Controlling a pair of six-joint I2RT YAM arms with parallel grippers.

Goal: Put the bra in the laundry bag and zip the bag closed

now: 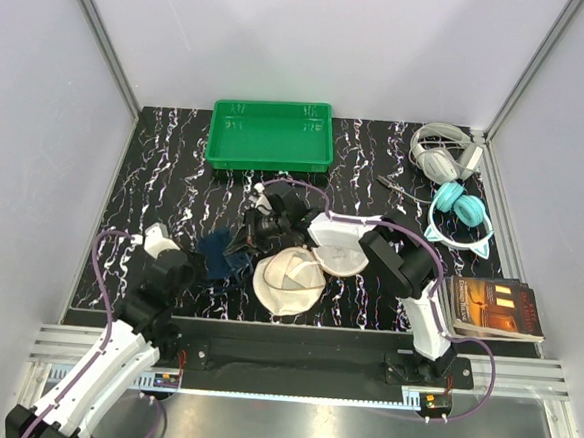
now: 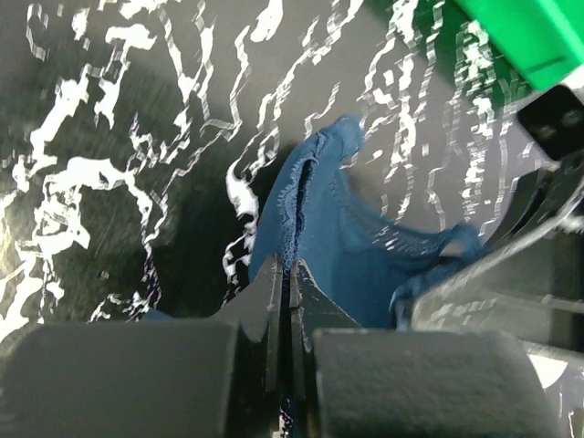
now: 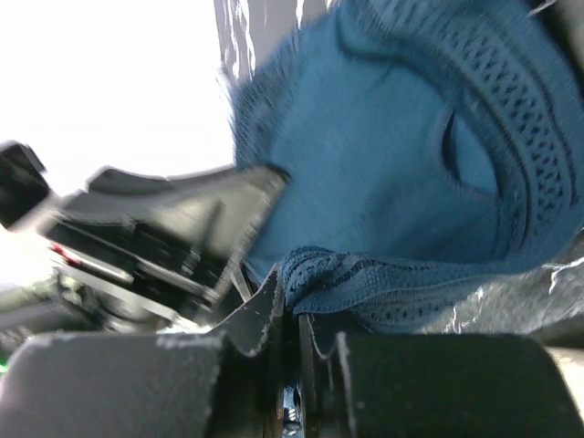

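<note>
The navy bra (image 1: 223,252) is stretched between both grippers just left of the laundry bag (image 1: 288,281), a cream round pouch lying open with its lid (image 1: 340,259) flipped to the right. My left gripper (image 1: 200,263) is shut on the bra's left edge; in the left wrist view the jaws (image 2: 290,278) pinch a lace hem of the bra (image 2: 342,255). My right gripper (image 1: 253,232) is shut on the bra's upper right side; in the right wrist view the jaws (image 3: 299,306) pinch a bunched lace band below the cup (image 3: 383,155).
A green tray (image 1: 271,135) stands at the back centre. Grey headphones (image 1: 439,154) and teal cat-ear headphones (image 1: 460,216) lie at the back right. A book (image 1: 494,307) lies at the front right edge. White walls close in the table.
</note>
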